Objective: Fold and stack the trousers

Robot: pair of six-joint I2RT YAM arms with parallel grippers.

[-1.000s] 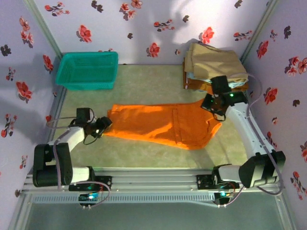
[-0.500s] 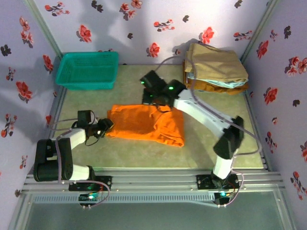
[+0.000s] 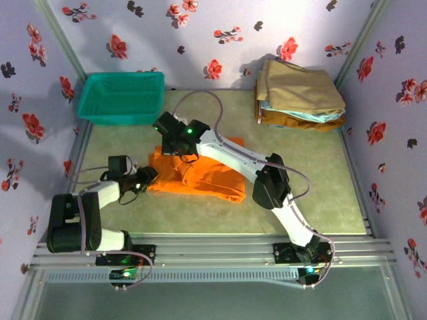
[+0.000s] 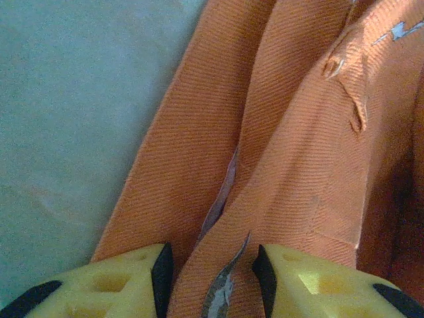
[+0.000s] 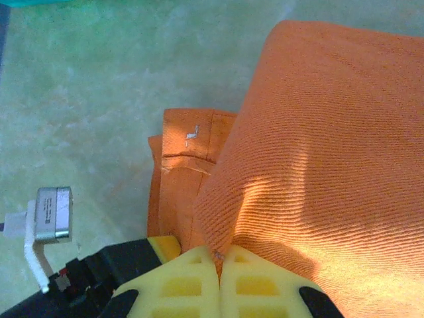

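Over the last second the right gripper (image 3: 175, 141) has swept from the right side of the table (image 3: 313, 180) to its left half. It has drawn one end of the trousers (image 3: 207, 179) over the other, so the cloth now lies doubled, left of the table's centre. Its jaws are pinched tight on an orange fold. The left gripper (image 3: 145, 176) clamps the trousers' left edge, with cloth filling the narrow gap between its pads (image 4: 162, 278).

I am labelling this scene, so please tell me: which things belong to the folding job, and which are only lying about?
Job in hand: orange trousers; left end effector; right end effector.
Lying about: teal basket; pile of folded clothes.
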